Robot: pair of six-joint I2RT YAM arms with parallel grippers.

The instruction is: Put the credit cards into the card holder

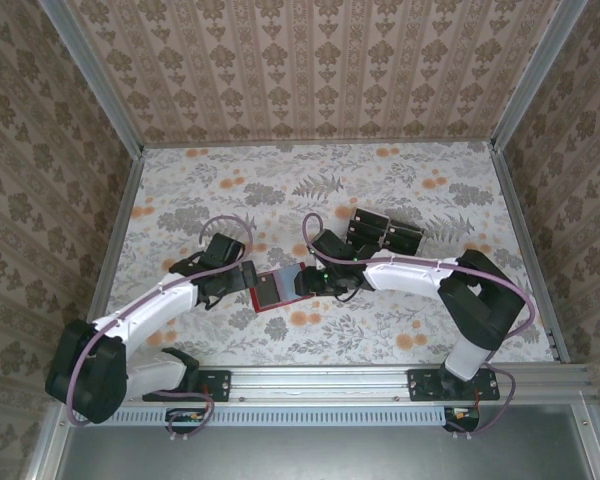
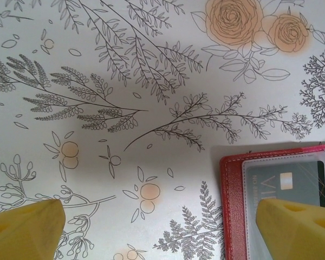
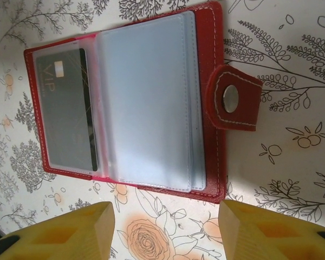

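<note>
A red card holder lay open on the floral desk. One black card sat in a clear sleeve; the other cards waited farther back. The left claw gaped wide; the right claw hovered open, empty. Most work apparently remained.

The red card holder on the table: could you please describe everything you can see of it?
The red leather-like folding card holder lies open and flat on the floral table, with white stitching along its edges. Its snap tab with a metal stud sticks out sideways. Clear plastic sleeves fan inside; one holds a dark card marked VIP.
</note>
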